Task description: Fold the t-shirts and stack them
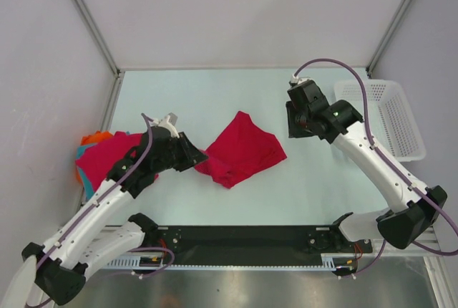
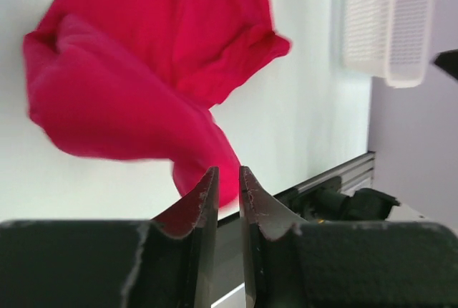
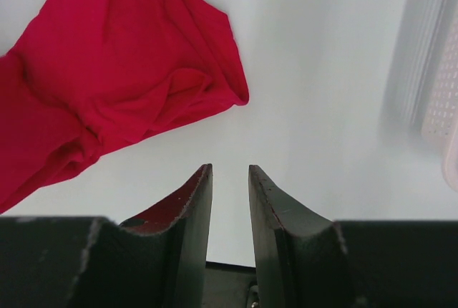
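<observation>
A crumpled crimson t-shirt (image 1: 242, 149) (image 2: 143, 71) (image 3: 122, 71) lies in a loose heap at the table's middle. At the left edge a folded red t-shirt (image 1: 109, 156) rests on teal (image 1: 86, 172) and orange (image 1: 94, 137) garments. My left gripper (image 1: 197, 156) (image 2: 227, 170) sits at the heap's near-left corner. Its jaws stand a narrow slit apart with nothing between them, and the cloth hangs just beyond the tips. My right gripper (image 1: 297, 125) (image 3: 230, 167) hovers to the right of the heap, open and empty over bare table.
A white mesh basket (image 1: 390, 118) (image 2: 386, 21) (image 3: 447, 107) stands at the right edge, close behind the right arm. A black rail (image 1: 243, 240) runs along the near edge between the arm bases. Grey walls close in the table on three sides.
</observation>
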Motion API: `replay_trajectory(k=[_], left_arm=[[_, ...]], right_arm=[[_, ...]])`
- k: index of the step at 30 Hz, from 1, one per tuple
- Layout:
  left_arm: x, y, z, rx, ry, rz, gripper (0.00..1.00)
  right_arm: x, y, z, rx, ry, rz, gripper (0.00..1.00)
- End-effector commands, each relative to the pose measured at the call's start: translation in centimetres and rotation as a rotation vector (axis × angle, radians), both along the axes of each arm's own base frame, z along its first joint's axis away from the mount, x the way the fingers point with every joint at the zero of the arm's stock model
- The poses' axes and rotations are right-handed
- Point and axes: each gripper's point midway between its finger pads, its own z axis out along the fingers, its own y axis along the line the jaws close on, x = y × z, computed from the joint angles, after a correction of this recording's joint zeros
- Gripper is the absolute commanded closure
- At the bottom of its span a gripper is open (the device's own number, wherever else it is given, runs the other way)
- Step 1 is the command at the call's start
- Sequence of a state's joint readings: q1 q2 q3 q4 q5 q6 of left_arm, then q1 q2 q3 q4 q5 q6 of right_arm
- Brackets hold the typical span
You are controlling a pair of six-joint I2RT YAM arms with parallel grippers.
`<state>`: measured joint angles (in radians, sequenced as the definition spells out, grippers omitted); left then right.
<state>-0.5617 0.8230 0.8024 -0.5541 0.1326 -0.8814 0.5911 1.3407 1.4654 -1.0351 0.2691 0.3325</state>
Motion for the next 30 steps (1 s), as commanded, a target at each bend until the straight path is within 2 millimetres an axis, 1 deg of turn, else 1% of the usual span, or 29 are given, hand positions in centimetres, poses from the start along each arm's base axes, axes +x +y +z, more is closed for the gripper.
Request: replay_trajectory(k=[1,3,4,6,7,9,11,12,14,16,17,18,19,23,24,25,28,29,30], left_arm=[[0.1,-0.2,-1.0,0.006,0.032,0.007,0.78],[0.5,-0.4,-0.7,0.006,0.021,0.000,0.78],[0.7,-0.6,-1.0,0.013,0.030,-0.005,0.78],[1.2,-1.1,-0.8,0.010,0.026,-0.015,0.77],[1.6,-1.4,-1.3,0.016,0.042,-0.020,0.77],[2.0,-2.2,-1.0,-0.001,0.041,-0.042,0.77],[2.6,-3.0,-1.5,-0.004,0.057,-0.057,0.77],[2.6,-3.3,-1.5,-0.009,0.065,-0.072,0.77],[2.3,-3.4,-1.6,-0.007,0.078,-0.083,0.77],[1.7,-2.1,-2.7,0.031,0.099,-0.042,0.77],[1.2,-1.3,-2.1,0.024,0.074,-0.017,0.77],[0.5,-0.5,-3.5,0.034,0.109,0.017,0.77],[0.0,0.4,-4.1,0.046,0.116,0.054,0.77],[-3.2,2.5,-6.3,-0.013,0.205,0.164,0.76],[-4.0,3.2,-6.5,-0.029,0.196,0.187,0.75],[-4.5,4.4,-7.2,-0.003,0.211,0.234,0.75],[-5.6,5.9,-7.6,-0.062,0.216,0.330,0.65],[-5.6,6.0,-7.6,-0.103,0.229,0.365,0.63],[-5.9,6.1,-8.4,-0.115,0.249,0.381,0.63]], right_arm=[[-0.3,-0.4,0.9,0.018,-0.039,-0.027,0.68],[-0.3,-0.6,1.0,0.013,-0.046,-0.032,0.68],[-0.3,-0.8,1.0,0.003,-0.048,-0.037,0.68],[-0.2,-1.0,0.9,-0.008,-0.049,-0.039,0.68],[-0.1,-1.1,1.0,-0.016,-0.054,-0.041,0.68],[0.0,-1.3,0.9,-0.026,-0.053,-0.041,0.67],[0.2,-1.3,0.9,-0.030,-0.053,-0.044,0.68],[0.2,-1.3,0.8,-0.031,-0.051,-0.042,0.68],[0.3,-1.1,0.4,-0.033,-0.042,-0.035,0.67],[0.5,-1.0,0.0,-0.042,-0.032,-0.033,0.67],[0.5,-1.0,-0.1,-0.043,-0.029,-0.029,0.67],[0.7,-1.0,-0.2,-0.047,-0.029,-0.029,0.67],[0.8,-0.9,-0.4,-0.053,-0.022,-0.025,0.67],[1.5,-0.6,-0.6,-0.044,-0.025,-0.012,0.67],[1.8,-0.4,-0.6,-0.034,-0.029,-0.007,0.67],[1.8,0.1,-0.6,-0.015,-0.027,0.008,0.67],[2.1,1.1,-1.0,0.017,-0.013,0.038,0.67],[2.2,1.4,-1.1,0.023,-0.007,0.046,0.67],[2.3,1.8,-1.1,0.037,-0.007,0.060,0.67]])
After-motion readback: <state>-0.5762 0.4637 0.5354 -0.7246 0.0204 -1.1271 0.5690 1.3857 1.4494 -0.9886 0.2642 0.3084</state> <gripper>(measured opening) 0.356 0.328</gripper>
